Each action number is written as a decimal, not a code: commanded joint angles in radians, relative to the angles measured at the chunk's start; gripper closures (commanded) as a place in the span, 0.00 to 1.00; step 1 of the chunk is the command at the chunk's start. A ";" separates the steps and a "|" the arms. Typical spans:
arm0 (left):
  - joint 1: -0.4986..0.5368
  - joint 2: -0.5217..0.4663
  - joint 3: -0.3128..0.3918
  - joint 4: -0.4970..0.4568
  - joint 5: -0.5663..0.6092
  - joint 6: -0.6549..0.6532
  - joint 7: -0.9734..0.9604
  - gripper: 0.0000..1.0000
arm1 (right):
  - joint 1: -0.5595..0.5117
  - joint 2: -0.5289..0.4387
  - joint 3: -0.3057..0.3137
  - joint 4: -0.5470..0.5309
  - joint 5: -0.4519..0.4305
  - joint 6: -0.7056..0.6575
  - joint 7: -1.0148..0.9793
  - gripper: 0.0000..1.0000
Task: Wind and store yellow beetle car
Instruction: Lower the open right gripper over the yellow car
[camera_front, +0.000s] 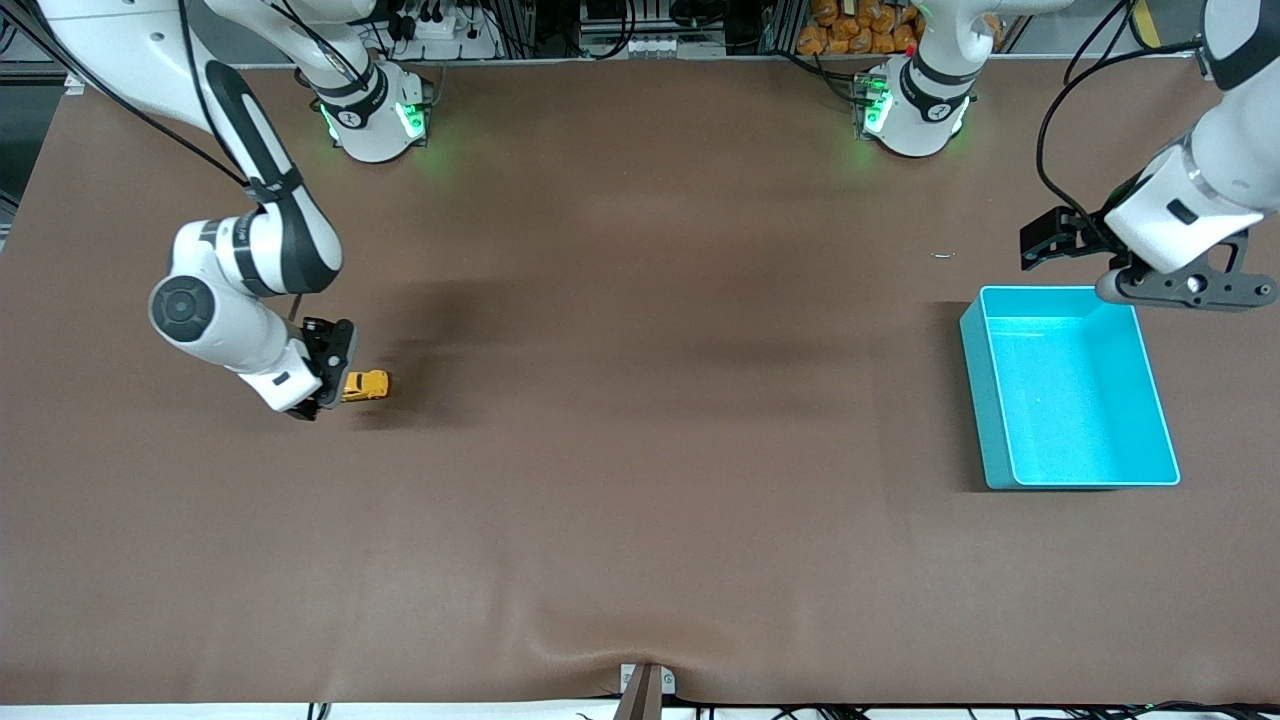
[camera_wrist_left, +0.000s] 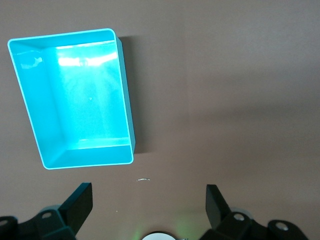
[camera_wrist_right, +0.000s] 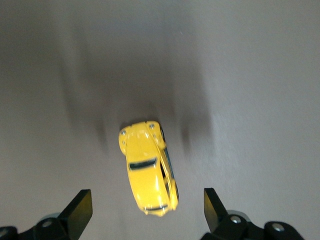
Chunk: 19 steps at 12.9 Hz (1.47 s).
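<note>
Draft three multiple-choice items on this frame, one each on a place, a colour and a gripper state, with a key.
1. Where is the yellow beetle car?
A. in the bin
B. on the table at the right arm's end
C. held in the air

2. What colour is the bin?
A. teal
B. red
C. white

3. How is the right gripper?
A. shut on the car
B. out of view
C. open

Key: 1 B, the car sits on the brown table beside the right gripper. 2 A, its walls and floor are teal. 3 C, the right wrist view shows its fingers apart, clear of the car. The left gripper waits open over the table beside the bin.
</note>
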 joint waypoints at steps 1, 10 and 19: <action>0.010 -0.013 -0.005 0.003 -0.007 -0.008 -0.003 0.00 | 0.030 0.009 -0.004 -0.010 -0.028 0.022 -0.014 0.05; 0.020 -0.093 -0.005 -0.007 -0.010 -0.021 -0.026 0.00 | -0.007 0.036 -0.005 -0.076 -0.128 0.162 -0.015 0.21; 0.040 -0.093 0.003 -0.023 -0.013 -0.038 -0.022 0.00 | -0.012 0.068 -0.005 -0.079 -0.133 0.200 -0.015 0.63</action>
